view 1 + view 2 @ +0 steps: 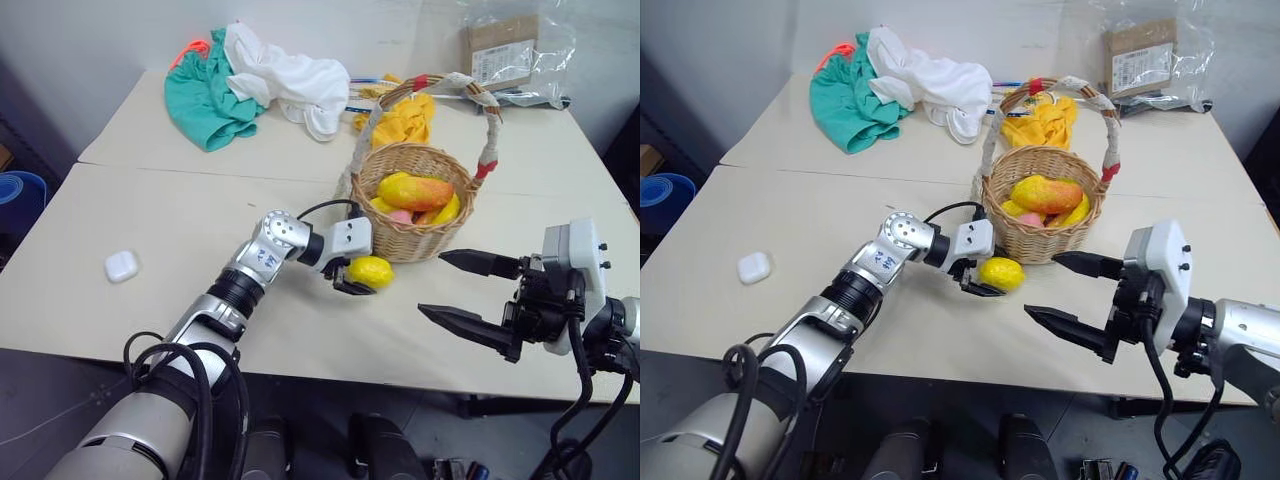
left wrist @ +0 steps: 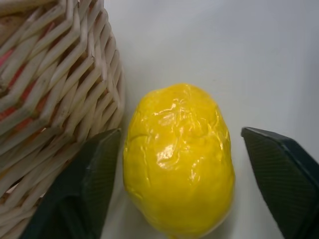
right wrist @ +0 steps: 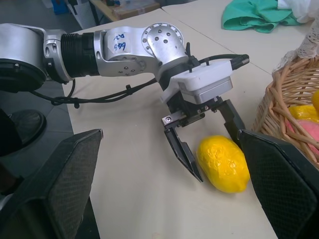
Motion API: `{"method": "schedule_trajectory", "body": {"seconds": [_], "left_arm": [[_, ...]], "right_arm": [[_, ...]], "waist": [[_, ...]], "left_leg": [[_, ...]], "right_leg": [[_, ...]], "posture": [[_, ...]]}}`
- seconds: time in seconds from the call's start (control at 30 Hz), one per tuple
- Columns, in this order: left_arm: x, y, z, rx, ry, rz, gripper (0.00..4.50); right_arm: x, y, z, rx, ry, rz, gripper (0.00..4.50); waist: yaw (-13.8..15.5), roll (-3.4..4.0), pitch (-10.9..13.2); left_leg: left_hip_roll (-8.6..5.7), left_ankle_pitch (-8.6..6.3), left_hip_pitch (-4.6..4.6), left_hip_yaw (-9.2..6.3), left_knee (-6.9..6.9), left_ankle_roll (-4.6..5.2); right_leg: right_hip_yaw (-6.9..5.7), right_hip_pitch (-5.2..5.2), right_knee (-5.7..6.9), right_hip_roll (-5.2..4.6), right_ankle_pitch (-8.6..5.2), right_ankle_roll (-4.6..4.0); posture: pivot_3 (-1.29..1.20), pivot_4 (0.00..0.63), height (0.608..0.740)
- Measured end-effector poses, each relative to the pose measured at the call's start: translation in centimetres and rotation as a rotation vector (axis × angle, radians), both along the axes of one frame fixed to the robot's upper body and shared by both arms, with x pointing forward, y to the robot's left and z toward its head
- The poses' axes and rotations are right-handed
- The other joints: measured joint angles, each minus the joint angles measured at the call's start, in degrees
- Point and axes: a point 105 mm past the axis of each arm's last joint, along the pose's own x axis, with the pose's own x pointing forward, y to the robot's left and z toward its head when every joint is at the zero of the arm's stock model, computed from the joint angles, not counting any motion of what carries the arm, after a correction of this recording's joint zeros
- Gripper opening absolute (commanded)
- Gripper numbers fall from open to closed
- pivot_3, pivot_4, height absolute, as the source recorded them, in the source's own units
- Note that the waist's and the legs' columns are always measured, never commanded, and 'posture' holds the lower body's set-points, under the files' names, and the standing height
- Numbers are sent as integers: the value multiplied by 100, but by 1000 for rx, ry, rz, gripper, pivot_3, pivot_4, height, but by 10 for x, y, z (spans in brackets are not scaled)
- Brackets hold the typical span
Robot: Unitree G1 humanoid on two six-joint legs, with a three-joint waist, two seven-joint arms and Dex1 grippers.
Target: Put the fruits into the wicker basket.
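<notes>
A yellow lemon (image 1: pixel 370 271) lies on the table just in front of the wicker basket (image 1: pixel 420 240). My left gripper (image 1: pixel 358 278) straddles it with jaws open. In the left wrist view one finger (image 2: pixel 84 184) touches the lemon (image 2: pixel 179 159) beside the basket wall (image 2: pixel 55 89). The other finger (image 2: pixel 284 174) stands a small gap away. The orange-red-and-yellow mango (image 1: pixel 415 190) rests inside the basket on other yellow and pink fruits. My right gripper (image 1: pixel 430 284) hovers open and empty to the right of the lemon, above the table's front edge.
A small white case (image 1: pixel 121 265) lies at the left of the table. Green (image 1: pixel 205 95) and white (image 1: pixel 285 75) clothes and a yellow cloth (image 1: pixel 405 115) lie behind the basket. A plastic bag holding a cardboard box (image 1: pixel 505 50) sits at the back right.
</notes>
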Motion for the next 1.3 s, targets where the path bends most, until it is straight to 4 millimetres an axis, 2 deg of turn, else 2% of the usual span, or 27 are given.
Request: {"method": "schedule_trajectory", "body": {"seconds": [0.03,0.1,0.27,0.33,0.4,0.47,0.53,0.67,0.73,1.0,1.1,1.23,1.3], "left_arm": [[-2,3,2,6,9,-17,2703],[-6,5,9,-10,23,-44,2424],[-23,-2,60,-220,152,-101,2420],[-19,-9,91,-342,222,-61,2420],[-4,-22,127,-428,187,45,2420],[14,-33,151,-471,126,172,2420],[29,-37,151,-463,85,279,2420],[46,-36,111,-373,120,374,3732],[47,-36,103,-357,121,372,4376],[43,-21,114,-380,46,289,4448],[28,-7,128,-460,53,192,4448],[-27,43,154,-560,82,-55,4448],[-45,57,160,-542,79,-113,4448]], "right_arm": [[0,0,0,0,0,-2,4500],[0,0,0,0,-1,-3,4500],[1,0,2,0,-10,-2,4500],[1,1,2,1,-15,1,4500],[2,2,4,3,-26,6,4500],[2,3,6,3,-38,9,4500],[3,4,7,1,-44,14,4500],[3,6,3,0,-30,21,4500],[3,7,2,0,-24,26,4500],[9,4,6,-1,-65,-4,4500],[30,-6,8,-4,-94,-113,4500],[72,-35,8,27,-119,-364,4500],[89,-46,8,43,-126,-461,4500]], "waist": [[-2,0,0],[-2,0,0],[5,1,0],[18,0,0],[24,-1,1],[20,-1,1],[11,-1,0],[-10,-2,1],[1,-2,1],[-1,-1,1],[-23,0,0],[-163,3,-1],[-156,5,-2]], "left_leg": [[0,0,0,0,0,0],[1,0,0,0,0,0],[0,1,-4,-5,6,0],[0,1,-15,-18,24,2],[-5,-3,-15,-21,37,8],[-12,-7,-7,-19,37,15],[-14,-8,-5,-14,34,17],[-14,-7,-7,-6,27,14],[-13,-6,-10,-6,27,13],[-14,-7,-9,-5,27,13],[-11,-5,-8,-2,27,11],[-8,24,-2,-3,7,-43],[-11,28,2,-2,6,-42]], "right_leg": [[0,0,0,1,0,0],[0,-1,1,0,0,0],[1,1,2,-1,0,0],[-8,1,3,2,1,2],[-8,8,2,3,5,10],[-5,19,-4,2,6,19],[-6,19,-7,1,7,23],[-13,-3,5,7,7,22],[-26,-5,4,6,7,22],[-39,-3,3,-8,7,22],[-22,-5,6,-17,6,19],[15,-8,20,-48,1,9],[14,-7,19,-47,1,8]], "posture": [[0,150,740],[0,150,740],[0,150,740],[0,150,740],[0,150,740],[0,150,740],[0,150,740],[0,150,740],[0,150,740],[0,150,740],[0,150,740],[0,150,740],[0,150,740]]}}
